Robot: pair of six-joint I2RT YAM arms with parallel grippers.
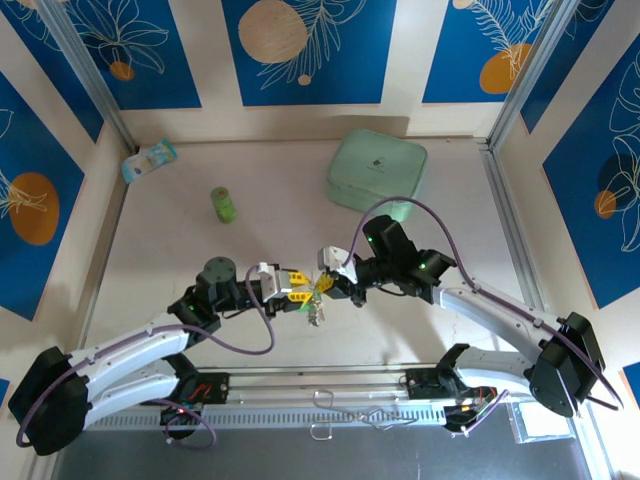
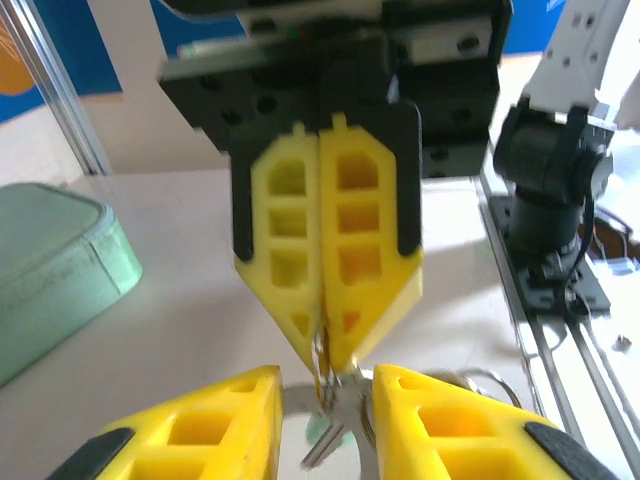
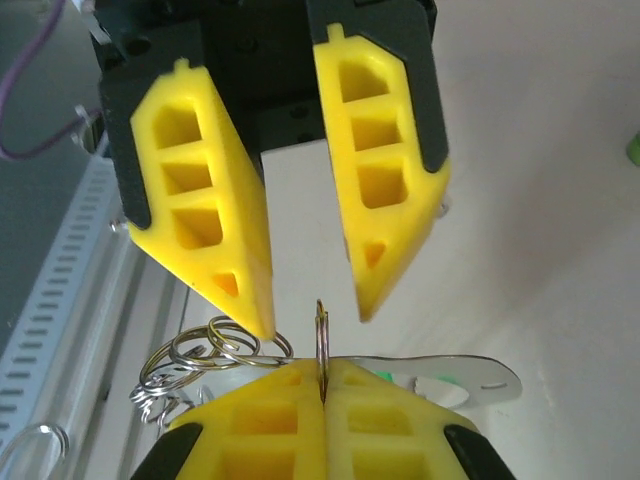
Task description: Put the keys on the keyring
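Note:
My two grippers meet tip to tip above the middle of the table. The right gripper (image 1: 325, 283) (image 3: 322, 367) is shut on the keyring (image 3: 321, 335), a thin silvery ring seen edge-on that sticks up from between its yellow pads. The left gripper (image 1: 298, 293) (image 2: 325, 377) faces it with its fingers apart, one on each side of the ring. A small key (image 2: 326, 440) with a pale green head hangs below the ring, with a bunch of keys (image 1: 315, 315) dangling under the tips. More loops of wire ring (image 3: 205, 350) bunch beside the left gripper's finger (image 3: 215, 235).
A mint-green rounded case (image 1: 376, 168) sits at the back right, an upright green cylinder (image 1: 223, 204) at the back left, and a pale packet (image 1: 148, 160) in the far left corner. A metal rail (image 1: 330, 395) with loose wire hooks runs along the near edge.

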